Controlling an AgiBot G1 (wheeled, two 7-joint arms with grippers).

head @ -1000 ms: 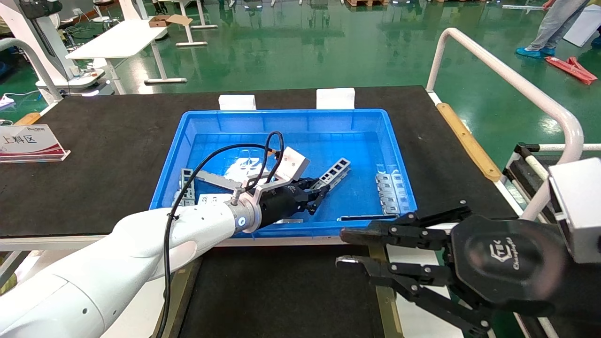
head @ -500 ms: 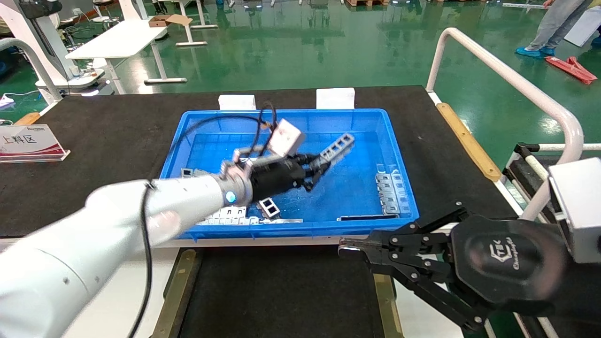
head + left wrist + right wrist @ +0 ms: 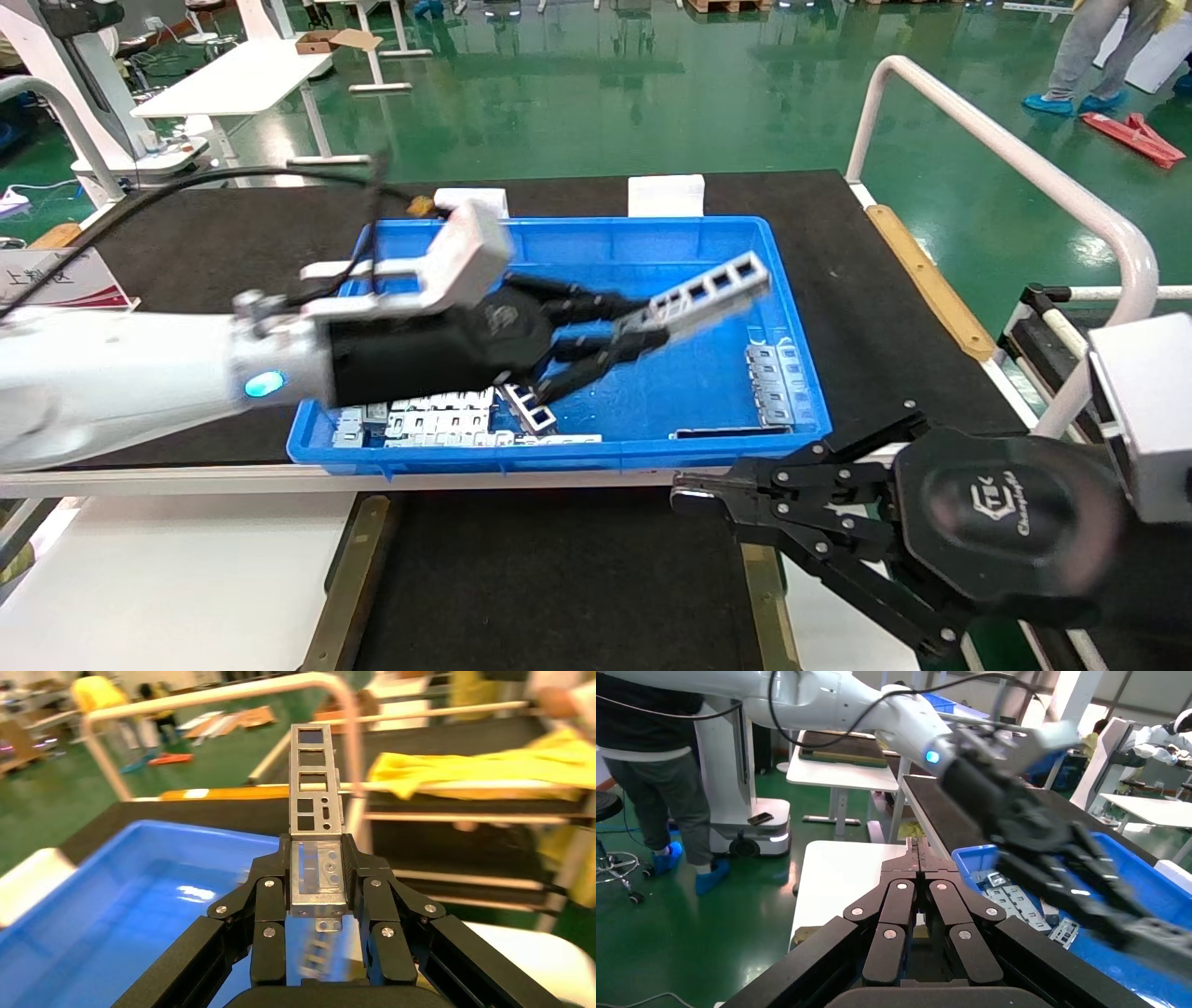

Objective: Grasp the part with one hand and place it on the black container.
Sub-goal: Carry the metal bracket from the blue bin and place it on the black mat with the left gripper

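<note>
My left gripper (image 3: 635,333) is shut on one end of the part (image 3: 712,289), a slim grey ladder-like channel bar. It holds the bar in the air above the blue bin (image 3: 778,280), and the bar sticks out to the right. In the left wrist view the part (image 3: 316,783) stands straight out from between the shut fingers of the left gripper (image 3: 318,874). The black container (image 3: 559,578), a shallow dark tray with olive-brass side strips, lies at the near edge below the bin. My right gripper (image 3: 684,491) is shut and empty, parked over the container's right strip; it also shows in the right wrist view (image 3: 918,855).
The blue bin holds wider grey slotted plates at the right (image 3: 771,382) and front left (image 3: 438,424), and a flat strip (image 3: 726,431) by the front wall. A white rail (image 3: 1015,158) runs along the right. A sign (image 3: 56,280) stands at the far left.
My left gripper has lifted the part off the bin floor, up and nearer, with the arm swung left. My right gripper went from open to shut and has stayed in place.
</note>
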